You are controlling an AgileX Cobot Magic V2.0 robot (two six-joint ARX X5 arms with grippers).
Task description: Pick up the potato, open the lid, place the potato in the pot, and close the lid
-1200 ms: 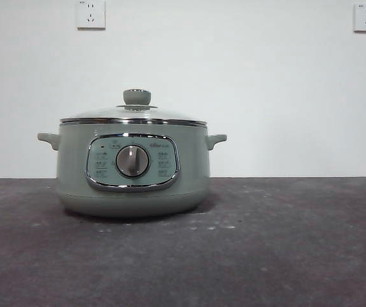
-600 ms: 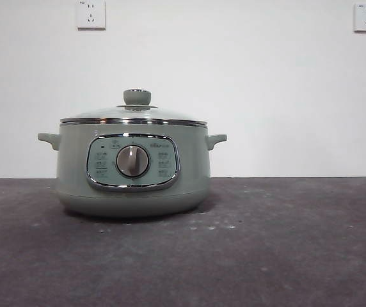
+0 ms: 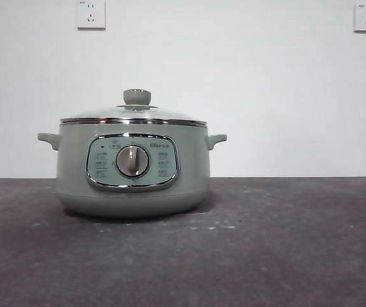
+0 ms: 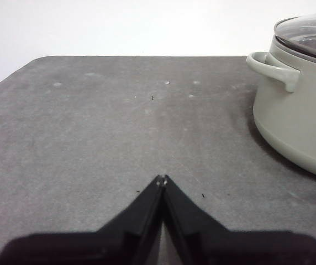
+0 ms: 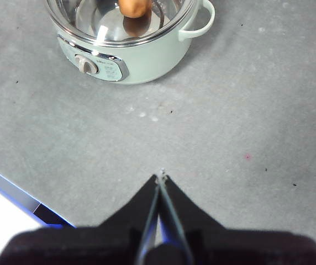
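- You have the pot point(image 3: 132, 167) standing upright on the dark grey surface point(image 3: 285, 256), its control panel and dial point(image 3: 132, 160) facing the front camera.
- The lid point(image 3: 133, 115) sits closed on the pot's rim, green knob point(image 3: 136, 96) on top.
- In the right wrist view the potato point(image 5: 133, 7) shows through the glass, lying inside the pot on its floor.
- Your left end effector point(image 4: 162, 179) hangs over bare surface well to the side of the pot, on the side of one handle point(image 4: 271, 67); its jaws are pressed together at the tips and hold nothing.
- Your right end effector point(image 5: 161, 178) hangs high above the surface, well out in front of the pot's panel side; its jaws are likewise closed tip to tip, empty.
- Neither arm shows in the front view.
- Two wall sockets point(image 3: 91, 14) sit on the white wall behind the pot.
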